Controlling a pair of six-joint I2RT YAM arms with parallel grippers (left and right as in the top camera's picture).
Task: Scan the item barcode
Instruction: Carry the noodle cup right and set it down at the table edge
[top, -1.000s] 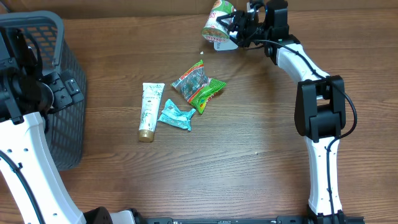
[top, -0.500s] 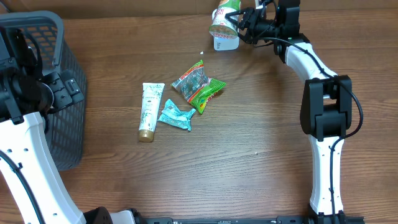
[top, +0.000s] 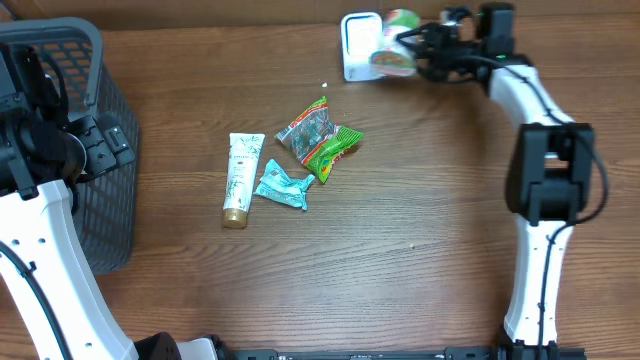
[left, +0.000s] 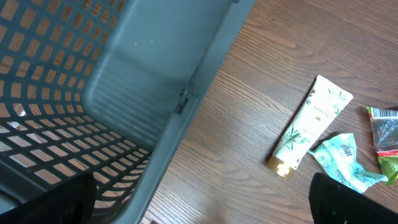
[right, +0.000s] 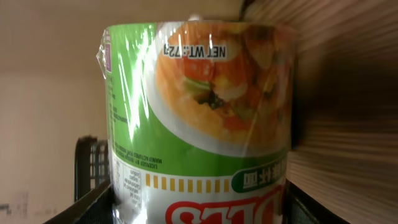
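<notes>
overhead: the right gripper (top: 420, 52) sits at the far edge of the table (top: 420, 250), its fingers clamped on the cup noodle (top: 392, 57). the cup lies on its side in the grip, its side facing a white boxy object (top: 358, 45) just beside it; contact between the two cannot be determined. mid-table, well apart from the cup, lies a loose group: a white tube (top: 240, 178), a teal packet (top: 283, 188) touching the tube's lower end, and a green packet (top: 332, 150) with a clear window and red print (top: 306, 127). a grey basket (top: 50, 35) stands at the left edge, with the left arm (top: 40, 210) beside it.

left wrist: the left gripper (left: 202, 193) hangs over the basket rim, its two dark fingertips (left: 68, 199) showing at the bottom corners, spread wide with nothing between them. the basket's mesh wall fills the left half. on the wood to the right lie the tube, the teal packet beside its cap end, and the other packet cut off at the frame edge.

right wrist: the cup noodle fills the frame, wrapped in glossy film, green band and soup picture facing the lens, print reading upside down. dark fingers flank it at both lower corners, pressed to its sides. table grain shows on the right; the basket is small in the background.
</notes>
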